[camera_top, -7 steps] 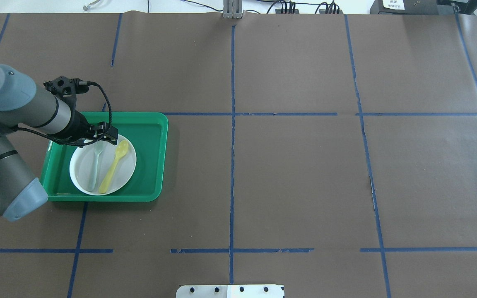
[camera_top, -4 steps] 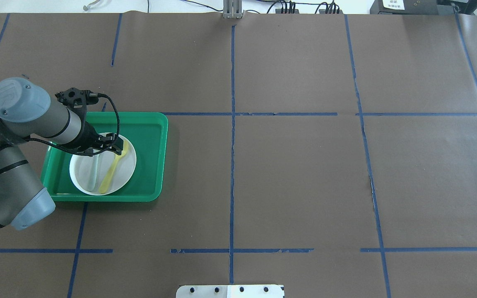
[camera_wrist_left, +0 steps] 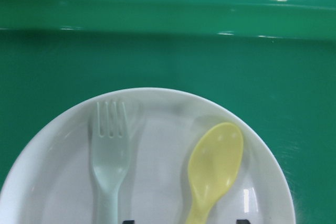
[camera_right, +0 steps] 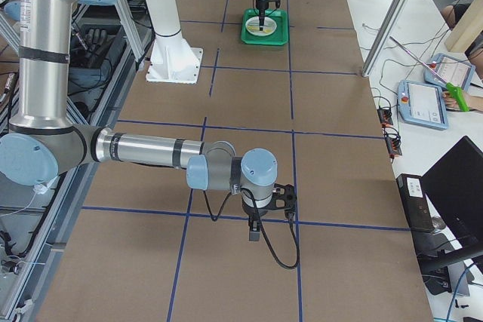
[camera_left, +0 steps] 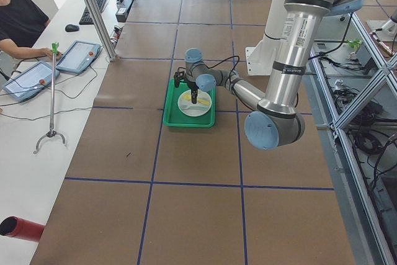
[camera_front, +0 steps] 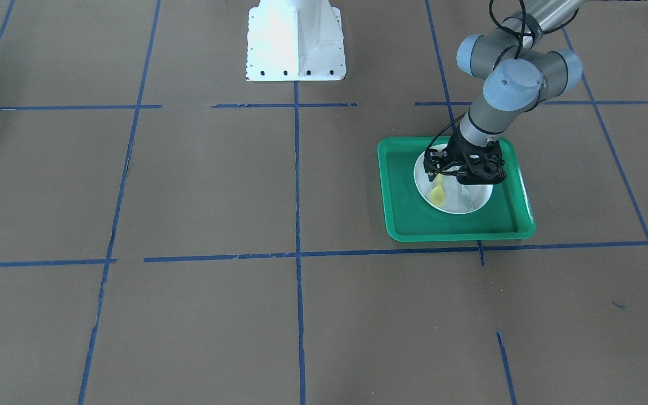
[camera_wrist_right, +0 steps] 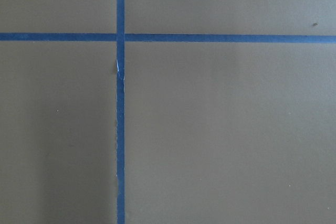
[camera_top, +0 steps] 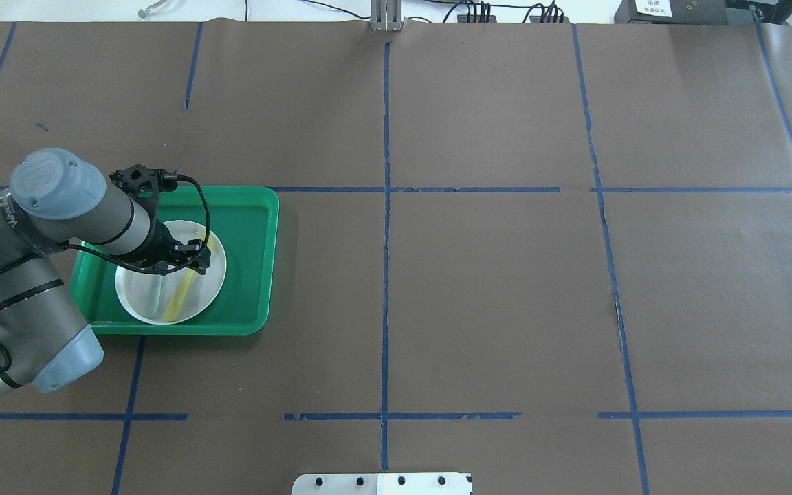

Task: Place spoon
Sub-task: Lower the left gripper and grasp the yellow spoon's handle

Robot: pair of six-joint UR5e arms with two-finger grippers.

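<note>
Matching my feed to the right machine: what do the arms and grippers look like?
The left arm and right arm are silver-grey tubes with pale blue round joint caps. The left gripper is black, a black cable looping off its wrist; the right gripper is black too, trailing a black cable.

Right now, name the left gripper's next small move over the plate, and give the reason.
Probably lower a little further, then close on the spoon at its handle. The left gripper hangs open over the white plate in the green tray. The wrist view shows its two tips either side of that handle, with the fork lying just outside them.
</note>
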